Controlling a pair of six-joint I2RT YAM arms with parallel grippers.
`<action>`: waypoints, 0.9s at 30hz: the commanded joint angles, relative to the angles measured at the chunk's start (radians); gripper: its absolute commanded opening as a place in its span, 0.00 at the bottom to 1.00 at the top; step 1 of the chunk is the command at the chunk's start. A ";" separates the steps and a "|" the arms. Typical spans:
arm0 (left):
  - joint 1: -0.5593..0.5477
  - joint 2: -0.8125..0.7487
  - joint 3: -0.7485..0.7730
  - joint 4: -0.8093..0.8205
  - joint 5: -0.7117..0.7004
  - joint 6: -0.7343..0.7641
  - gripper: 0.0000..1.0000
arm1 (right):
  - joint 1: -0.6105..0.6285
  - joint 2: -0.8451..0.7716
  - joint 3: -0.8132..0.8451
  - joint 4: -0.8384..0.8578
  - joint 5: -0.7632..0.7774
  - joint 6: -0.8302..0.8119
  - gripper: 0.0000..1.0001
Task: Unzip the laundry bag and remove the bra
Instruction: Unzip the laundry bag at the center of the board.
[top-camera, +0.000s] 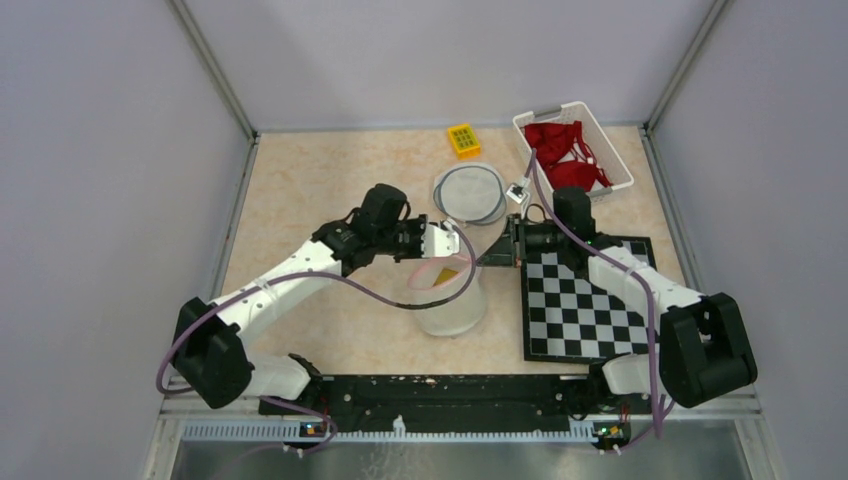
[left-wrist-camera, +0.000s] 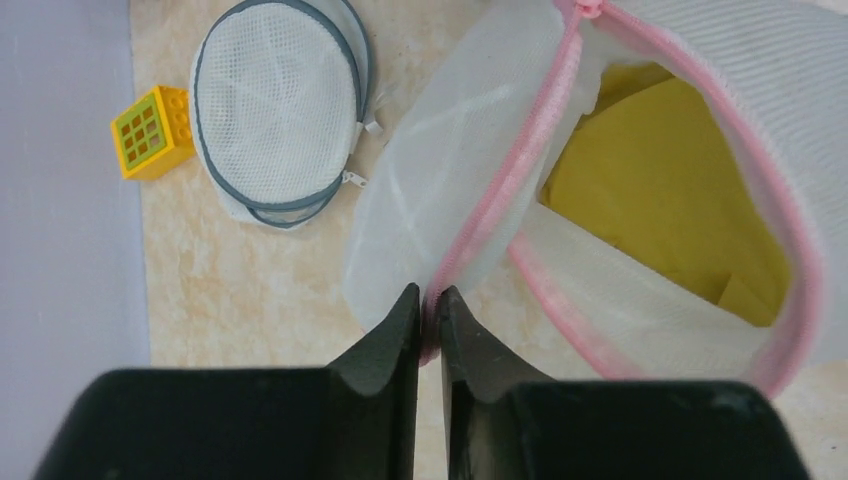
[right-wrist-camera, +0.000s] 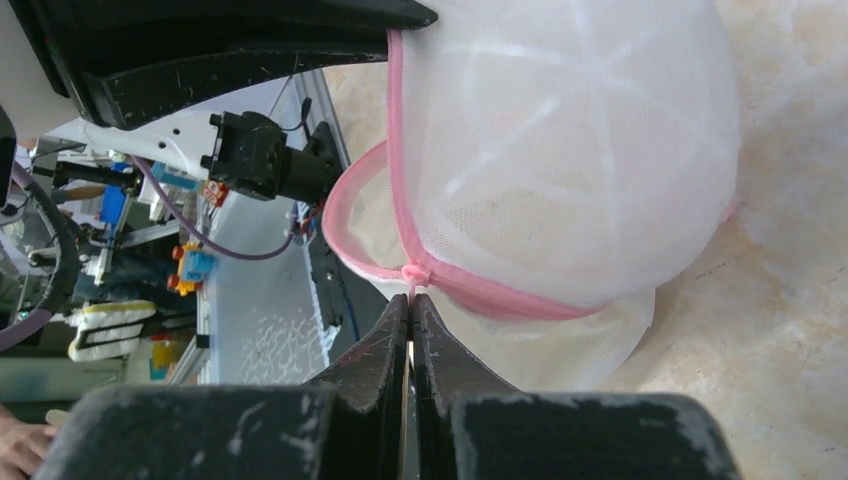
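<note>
The white mesh laundry bag (top-camera: 455, 315) with a pink zipper stands at the table's middle, partly open. In the left wrist view a yellow garment (left-wrist-camera: 670, 190) shows inside the bag (left-wrist-camera: 450, 170). My left gripper (top-camera: 452, 240) is opening at the bag's pink zipper edge (left-wrist-camera: 500, 190), with the fingertips (left-wrist-camera: 408, 305) releasing it. My right gripper (top-camera: 497, 250) is shut on the pink zipper pull (right-wrist-camera: 413, 275), just below the bag's domed side (right-wrist-camera: 570, 150). The rest of the garment is hidden by mesh.
A round grey-rimmed mesh bag (top-camera: 468, 192) lies behind the laundry bag, with a yellow block (top-camera: 463, 140) beyond it. A white basket (top-camera: 618, 150) at the back right holds red bras (top-camera: 565, 150). A checkerboard (top-camera: 585, 300) lies at the right.
</note>
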 joint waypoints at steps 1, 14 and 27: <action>0.002 -0.051 0.030 0.034 0.118 -0.036 0.27 | -0.009 -0.028 0.040 0.037 -0.045 0.015 0.00; -0.120 0.012 0.101 0.012 0.154 -0.154 0.66 | -0.002 -0.047 0.016 0.089 -0.054 0.072 0.00; -0.136 0.049 0.055 0.046 0.206 -0.298 0.67 | 0.002 -0.057 0.012 0.086 -0.046 0.073 0.00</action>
